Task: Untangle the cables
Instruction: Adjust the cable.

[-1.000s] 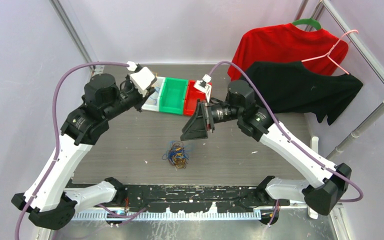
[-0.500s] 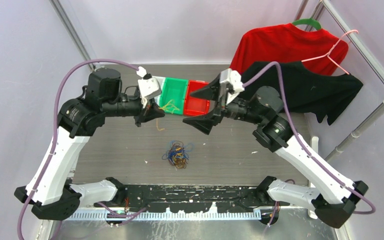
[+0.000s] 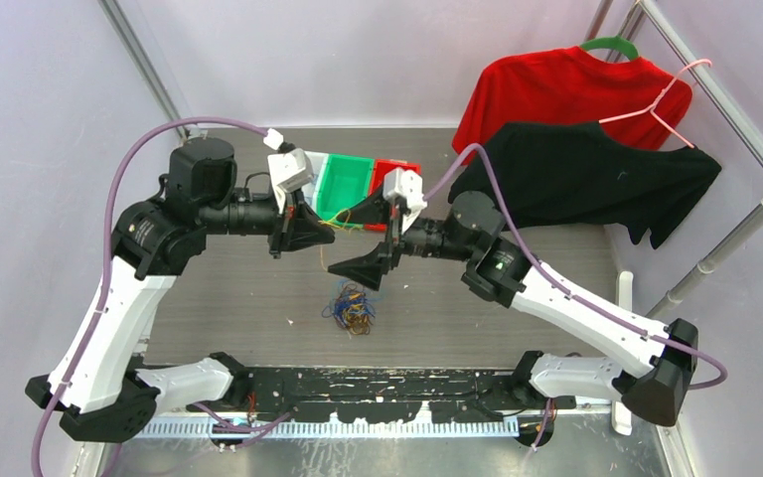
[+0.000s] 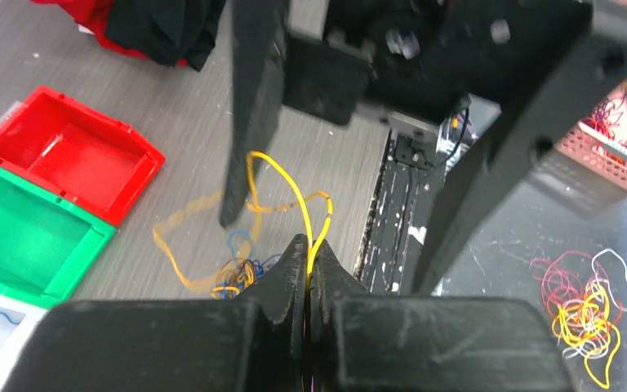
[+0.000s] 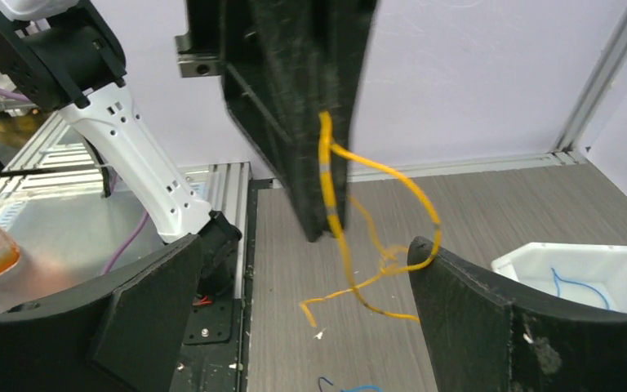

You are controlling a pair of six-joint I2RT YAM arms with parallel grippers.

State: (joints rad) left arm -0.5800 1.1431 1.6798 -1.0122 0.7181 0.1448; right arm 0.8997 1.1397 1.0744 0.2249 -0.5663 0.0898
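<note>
Left gripper [image 4: 308, 247] clenched on one yellow cable [image 5: 327, 175], which hangs above mid-bench. Right gripper [image 3: 338, 246] fully released, its jaws flanking the dangling loop, no grip yet. Other cables [image 3: 351, 308] clumped on the bench [image 3: 517, 298], near the middle of its near edge. Judgement: strand very light, limp and thin, snags easily; pinch the loop close to the left fingertips.

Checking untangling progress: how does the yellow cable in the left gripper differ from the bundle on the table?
The yellow cable is one strand, held up by the shut left gripper; the bundle is a tangled clump lying on the table. The cable is one colour; the bundle mixes blue, orange and dark. Both are thin and floppy.
</note>
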